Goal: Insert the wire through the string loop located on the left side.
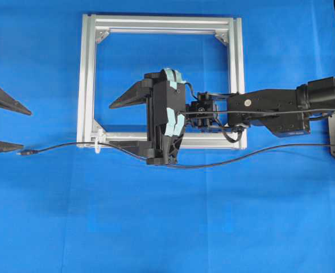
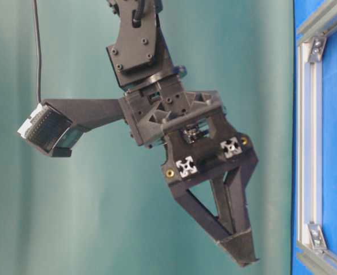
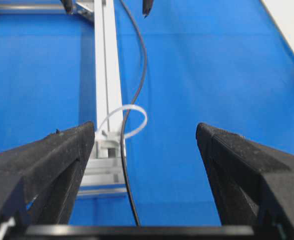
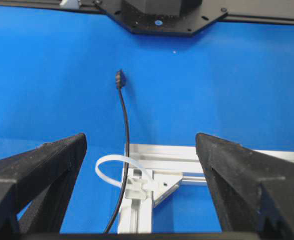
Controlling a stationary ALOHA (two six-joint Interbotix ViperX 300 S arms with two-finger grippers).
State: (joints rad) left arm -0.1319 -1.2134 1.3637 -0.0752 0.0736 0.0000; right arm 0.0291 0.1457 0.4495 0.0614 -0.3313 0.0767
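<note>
Right hand [image 1: 119, 124] spread open over blue tabletop [image 1: 213, 227], empty.

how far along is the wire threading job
Looks done: the wire already runs through the string loop on the frame, its plug lying past it. Nothing in hand: the right hand and left hand are open. Left: holding still.

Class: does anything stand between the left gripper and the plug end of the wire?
Nothing visible does. The plug lies on the bare blue cloth just beside the open left gripper. The white loop and the frame sit farther right, beyond the plug.
</note>
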